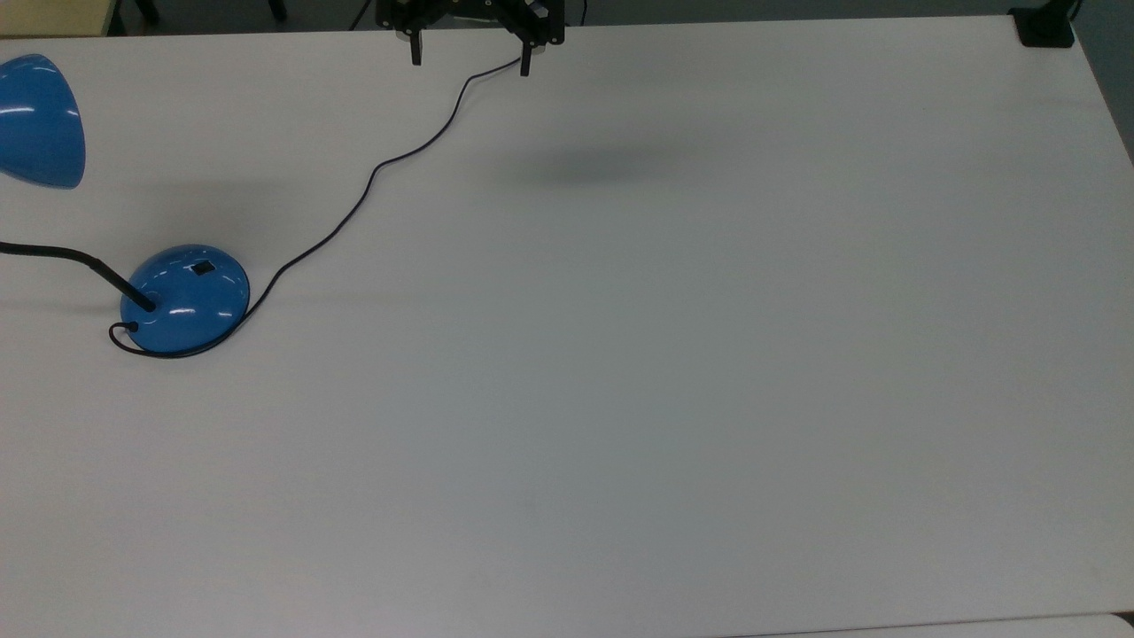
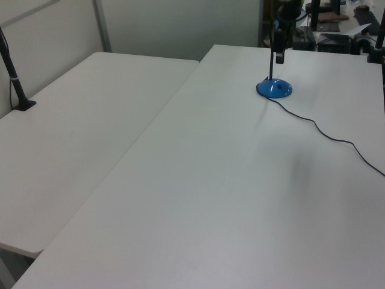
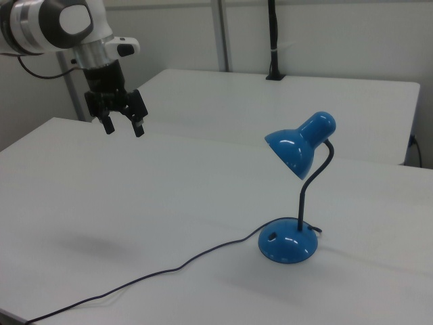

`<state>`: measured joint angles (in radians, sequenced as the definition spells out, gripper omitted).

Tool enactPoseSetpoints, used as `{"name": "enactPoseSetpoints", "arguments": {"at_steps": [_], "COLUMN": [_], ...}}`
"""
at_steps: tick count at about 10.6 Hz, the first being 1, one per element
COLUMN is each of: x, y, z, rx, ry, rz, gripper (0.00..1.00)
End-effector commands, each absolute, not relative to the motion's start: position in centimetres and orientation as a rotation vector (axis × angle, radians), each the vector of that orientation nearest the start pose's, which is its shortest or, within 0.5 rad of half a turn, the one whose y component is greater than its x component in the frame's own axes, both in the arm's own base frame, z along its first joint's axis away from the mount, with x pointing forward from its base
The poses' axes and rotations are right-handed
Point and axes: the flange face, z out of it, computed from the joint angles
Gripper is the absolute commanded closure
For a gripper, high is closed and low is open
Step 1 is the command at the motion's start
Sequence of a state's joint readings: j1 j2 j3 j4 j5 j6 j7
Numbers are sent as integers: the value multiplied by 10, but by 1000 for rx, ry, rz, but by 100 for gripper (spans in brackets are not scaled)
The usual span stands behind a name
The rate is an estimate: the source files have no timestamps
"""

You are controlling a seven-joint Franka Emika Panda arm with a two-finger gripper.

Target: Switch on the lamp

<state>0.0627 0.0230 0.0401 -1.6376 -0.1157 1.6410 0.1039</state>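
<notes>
1. Near the top view's left edge of the table [image 1: 673, 372] stands the lamp [image 1: 186, 297], its base resting flat, the small black switch [image 1: 204, 268] on top of the dome; in the right view the shade [image 3: 295, 147] hangs over the base on a curved neck.
2. The gripper [image 3: 122, 126] hovers high above the table, well apart from the lamp, with its fingers spread wide.
3. Risk: the base looks light and glossy, so a push from the side can slide it instead of pressing the switch.
4. Risk: the shade and neck stand above the base, so a careless descent can hit them and tip the lamp.
5. Risk: the cord [image 1: 372, 177] lies between gripper and base; a low path can catch it.
6. The table between them is bare, so there is much free room, but the lamp is close to the table's edge.
</notes>
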Motion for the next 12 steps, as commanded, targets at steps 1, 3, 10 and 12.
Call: {"name": "enactPoseSetpoints", "arguments": {"at_steps": [1, 3, 10, 12], "x": [563, 563, 563, 563], "y": [42, 43, 41, 41], "z": [590, 590, 590, 587], "rx": [-3257, -3257, -3253, -3252], "ry": [-30, -35, -117, -117], "rz": [28, 28, 36, 41], "gripper": [0, 0, 100, 100]}}
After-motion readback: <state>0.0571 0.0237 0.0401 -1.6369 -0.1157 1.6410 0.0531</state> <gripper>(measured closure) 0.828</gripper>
